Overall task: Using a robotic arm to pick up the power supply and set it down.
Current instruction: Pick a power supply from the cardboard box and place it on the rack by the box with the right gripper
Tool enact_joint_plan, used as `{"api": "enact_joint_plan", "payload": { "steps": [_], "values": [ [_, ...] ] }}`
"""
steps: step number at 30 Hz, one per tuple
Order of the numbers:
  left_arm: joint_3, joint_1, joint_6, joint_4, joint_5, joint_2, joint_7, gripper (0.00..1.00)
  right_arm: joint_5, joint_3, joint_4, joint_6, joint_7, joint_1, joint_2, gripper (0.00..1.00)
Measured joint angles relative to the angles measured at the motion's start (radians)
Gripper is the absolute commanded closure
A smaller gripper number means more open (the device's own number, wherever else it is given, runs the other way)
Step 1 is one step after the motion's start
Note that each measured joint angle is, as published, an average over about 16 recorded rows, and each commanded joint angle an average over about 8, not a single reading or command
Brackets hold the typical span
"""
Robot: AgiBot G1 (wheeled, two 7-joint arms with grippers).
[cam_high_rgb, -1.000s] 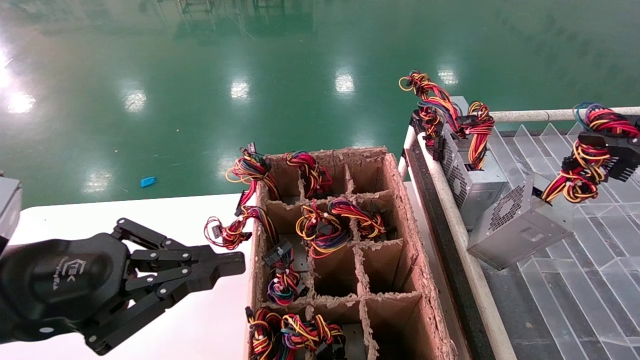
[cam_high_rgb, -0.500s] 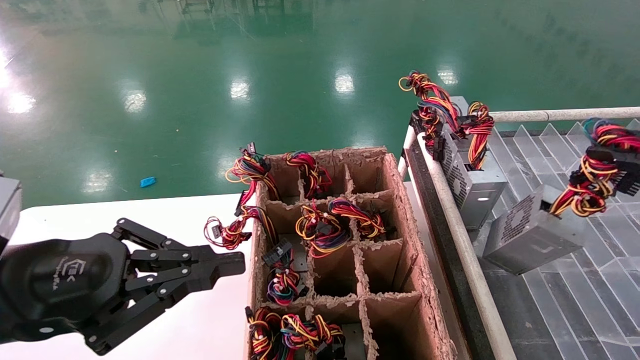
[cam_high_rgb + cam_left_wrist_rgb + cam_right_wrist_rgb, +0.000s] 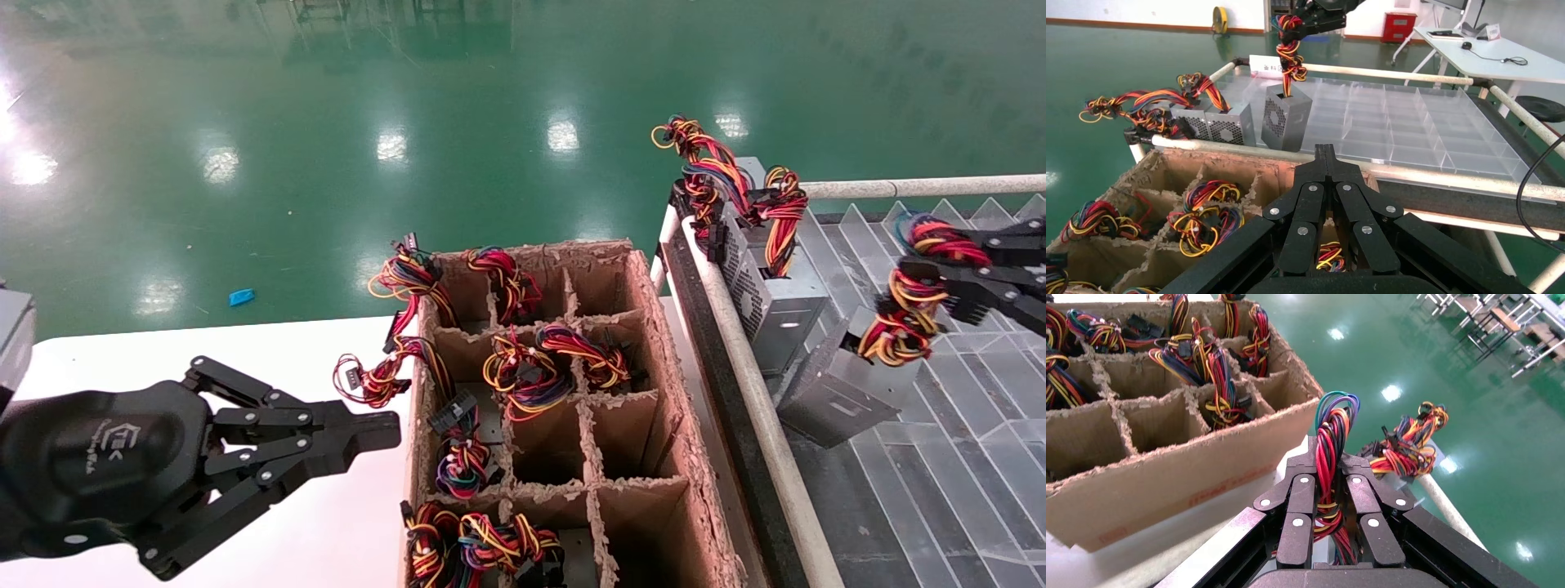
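A white table fills the lower left of the head view, with a divided cardboard box of wire bundles standing at its right end. At the right, a clear partitioned tray carries two grey power supplies near its upper-left corner.

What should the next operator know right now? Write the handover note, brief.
Right gripper: shut on the wire bundle of the power supply, which hangs tilted over the clear divider tray, beside a second power supply already standing there.
Left gripper: shut, empty, parked over the white table beside the cardboard crate.
Done: pick-up.
Left: lower the unit into the tray, release.
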Motion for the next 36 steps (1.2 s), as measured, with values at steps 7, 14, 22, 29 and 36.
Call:
{"api": "enact_joint_plan", "payload": {
  "steps": [7, 14, 22, 29, 36],
  "values": [
    [0.000, 0.000, 0.000, 0.000, 0.000, 0.000, 0.000, 1.00, -0.009, -0.011, -0.005, 0.008, 0.002, 0.014, -0.045, 1.00],
    [0.000, 0.000, 0.000, 0.000, 0.000, 0.000, 0.000, 1.00, -0.028, -0.024, -0.015, 0.012, 0.003, 0.037, -0.083, 1.00],
    [0.000, 0.000, 0.000, 0.000, 0.000, 0.000, 0.000, 1.00, -0.055, -0.038, -0.039, 0.019, 0.002, 0.062, -0.118, 1.00],
    [0.000, 0.000, 0.000, 0.000, 0.000, 0.000, 0.000, 1.00, -0.086, -0.052, -0.074, 0.042, -0.013, 0.072, -0.153, 1.00],
    [0.000, 0.000, 0.000, 0.000, 0.000, 0.000, 0.000, 1.00, -0.109, -0.060, -0.129, 0.075, -0.043, 0.077, -0.194, 1.00]
  ]
}}
